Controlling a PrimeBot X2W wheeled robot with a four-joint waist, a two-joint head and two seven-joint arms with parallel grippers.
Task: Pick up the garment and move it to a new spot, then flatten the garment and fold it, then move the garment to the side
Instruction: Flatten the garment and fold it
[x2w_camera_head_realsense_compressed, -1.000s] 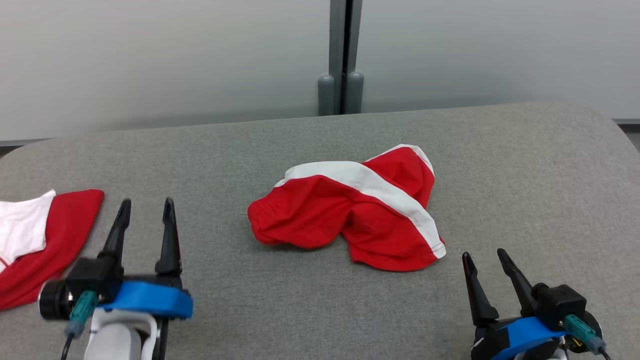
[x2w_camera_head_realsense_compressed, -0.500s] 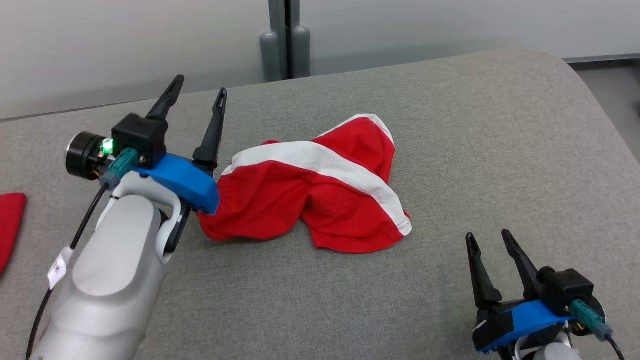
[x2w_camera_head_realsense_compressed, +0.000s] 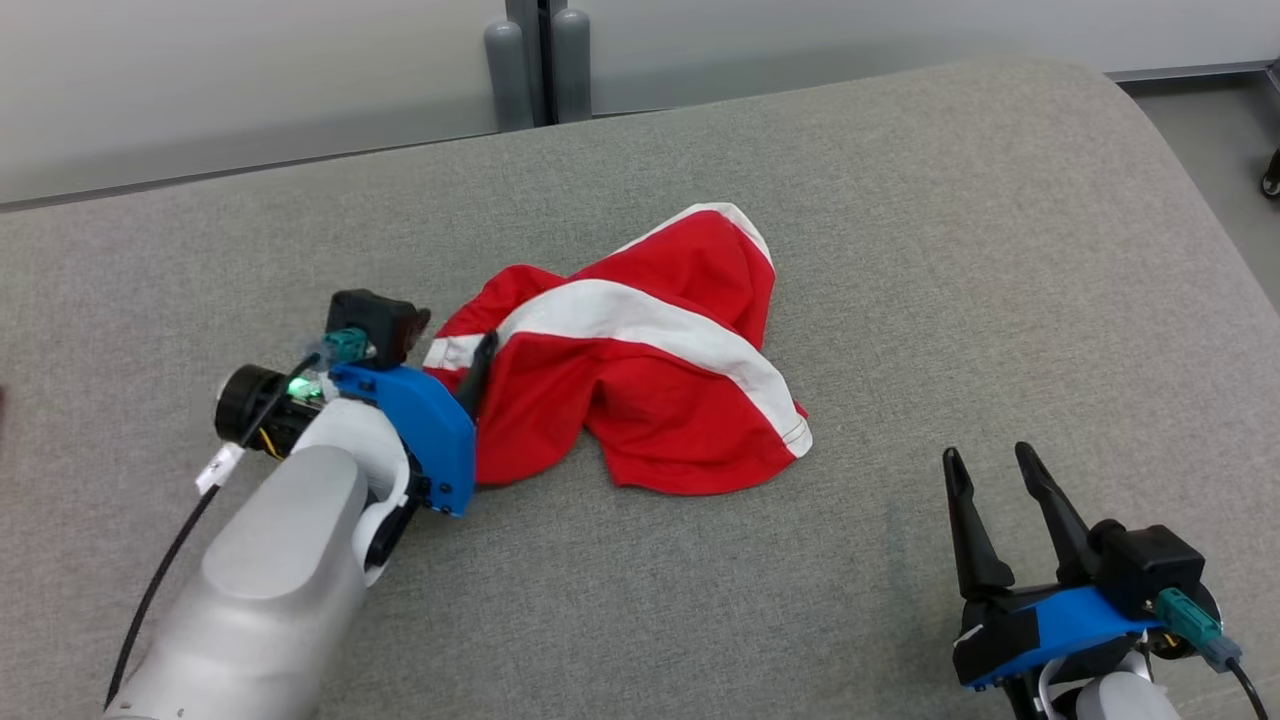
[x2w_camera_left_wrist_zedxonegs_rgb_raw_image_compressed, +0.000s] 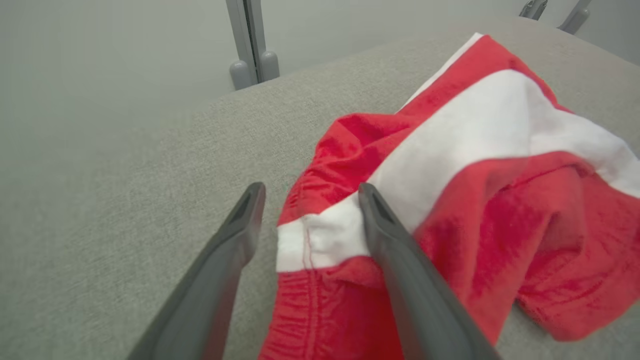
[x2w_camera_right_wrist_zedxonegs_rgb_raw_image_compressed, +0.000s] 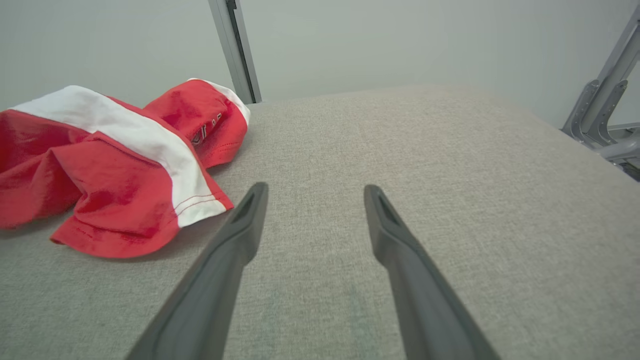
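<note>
- In the head view, we see the garment (x2w_camera_head_realsense_compressed: 640, 370), red cloth with a broad white stripe, lying crumpled near the middle of the grey padded table (x2w_camera_head_realsense_compressed: 900, 200).
- The left gripper (x2w_camera_head_realsense_compressed: 455, 335) is at the garment's left end. Its blue mount (x2w_camera_head_realsense_compressed: 420, 435) and camera box (x2w_camera_head_realsense_compressed: 375, 320) cover one finger here, and the other shows dark against the red cloth.
- The left wrist view gives us both of those fingers. They are spread wide, with the gathered hem and the end of the white stripe between them.
- In that view one finger lies over the cloth and the other over bare table just beside the hem. Nothing is pinched, and we cannot tell whether the tips touch cloth or table.
- The right gripper (x2w_camera_head_realsense_compressed: 988, 455) sits low on the right of the head view, well apart from the garment. Its fingers are spread with nothing between them.
- The right wrist view shows bare table between those fingers and the garment's other end off to one side, with a stitched hem. A mark in a fold there is too small for us to read.
- That view also shows a grey metal frame (x2w_camera_right_wrist_zedxonegs_rgb_raw_image_compressed: 600, 110) beyond the table's rounded corner, cut off at the edge.
- The head view has two grey posts (x2w_camera_head_realsense_compressed: 530, 60) at the table's far side.
- The garment's underside and inner folds are hidden from us.
</note>
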